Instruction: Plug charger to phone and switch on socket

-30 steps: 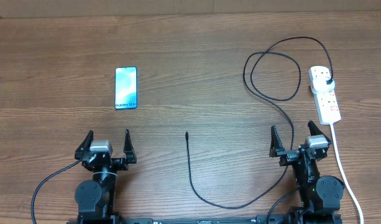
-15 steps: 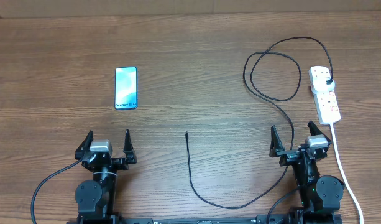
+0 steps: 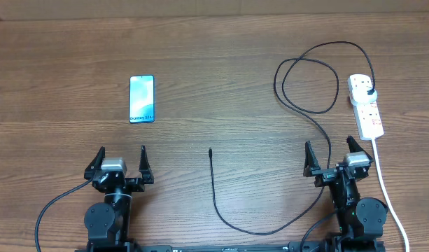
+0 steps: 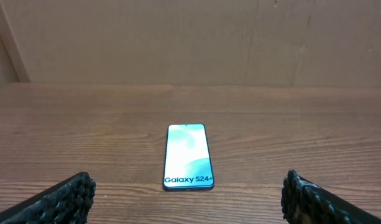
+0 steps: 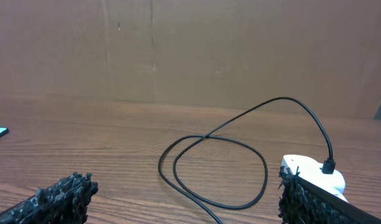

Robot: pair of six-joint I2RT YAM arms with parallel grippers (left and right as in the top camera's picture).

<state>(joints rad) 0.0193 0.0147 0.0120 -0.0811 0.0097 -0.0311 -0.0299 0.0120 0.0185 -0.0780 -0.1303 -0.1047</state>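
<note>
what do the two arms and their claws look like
Both arms are black, with round joint housings and black cables trailing from them. The left claw and right claw each have two pointed black fingers, rough-textured pads, and a light grey block between.

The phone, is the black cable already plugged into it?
No, the phone lies by itself in the overhead view, and the charger's connector tip lies loose, well apart from it.

Teal-lit phone (image 3: pixel 142 99) ahead of left fingers (image 3: pixel 97 159); black charger (image 3: pixel 213 175), white red-marked socket (image 3: pixel 366 106) beside right fingers (image 3: pixel 308 157); brown woodgrain table (image 3: pixel 221 70).
</note>
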